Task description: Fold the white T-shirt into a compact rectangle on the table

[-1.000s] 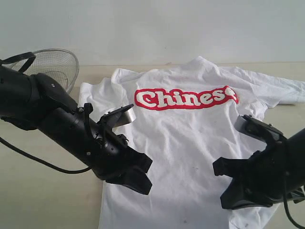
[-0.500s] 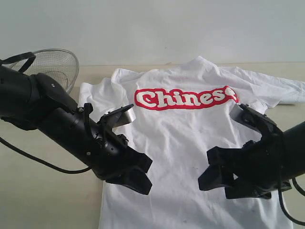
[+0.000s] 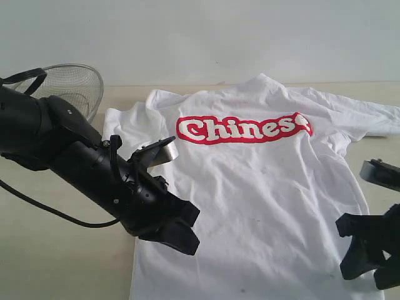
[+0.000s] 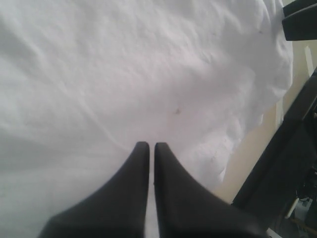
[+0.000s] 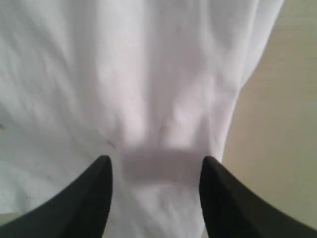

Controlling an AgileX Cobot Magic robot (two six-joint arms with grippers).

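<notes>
While the shirt (image 3: 250,187) lies unfolded on the table (image 3: 50,262), our left gripper (image 4: 151,145) sits pinched shut, right gripper (image 5: 157,159) wide; next we grip the right edge.

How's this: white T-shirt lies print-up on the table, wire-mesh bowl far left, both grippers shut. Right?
No. The right gripper is open, its jaws apart over the white T-shirt, as the right wrist view shows; the left gripper is shut. The rest holds.
</notes>
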